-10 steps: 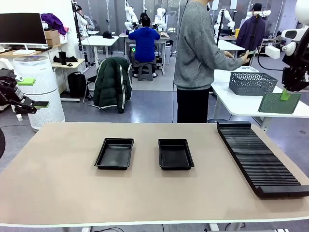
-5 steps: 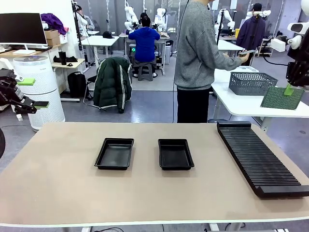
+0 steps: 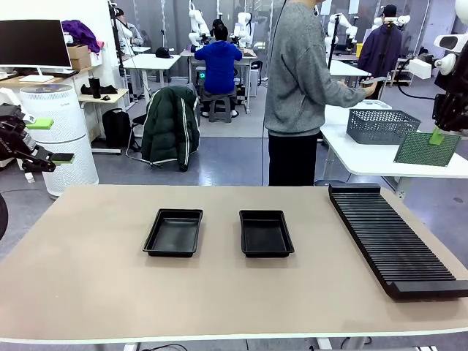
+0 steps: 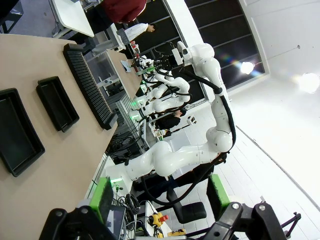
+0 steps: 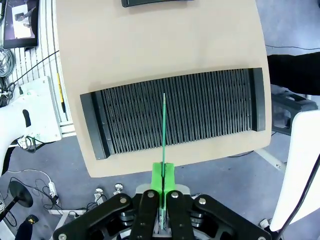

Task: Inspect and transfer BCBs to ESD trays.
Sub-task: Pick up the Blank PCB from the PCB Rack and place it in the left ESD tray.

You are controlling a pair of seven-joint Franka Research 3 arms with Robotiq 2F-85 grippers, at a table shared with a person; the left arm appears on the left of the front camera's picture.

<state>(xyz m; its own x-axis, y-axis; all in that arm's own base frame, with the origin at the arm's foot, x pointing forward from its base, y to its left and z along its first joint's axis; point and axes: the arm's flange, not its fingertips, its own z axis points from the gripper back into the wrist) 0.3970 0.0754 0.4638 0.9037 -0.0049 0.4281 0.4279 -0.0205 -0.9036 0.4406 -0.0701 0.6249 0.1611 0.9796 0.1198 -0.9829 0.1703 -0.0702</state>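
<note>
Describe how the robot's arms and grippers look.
The right arm is white, with rounded links. The left gripper is black, with two fingers carrying bright green pads. The right gripper looks the same: black body, green pads.

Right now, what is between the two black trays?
Nothing. In the front view, a bare strip of tan tabletop separates the left shallow black plastic tray from the matching right tray.

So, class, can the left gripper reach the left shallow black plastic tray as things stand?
Probably yes: the open left gripper hangs beside the table, with nothing between it and that empty black plastic tray.
</note>
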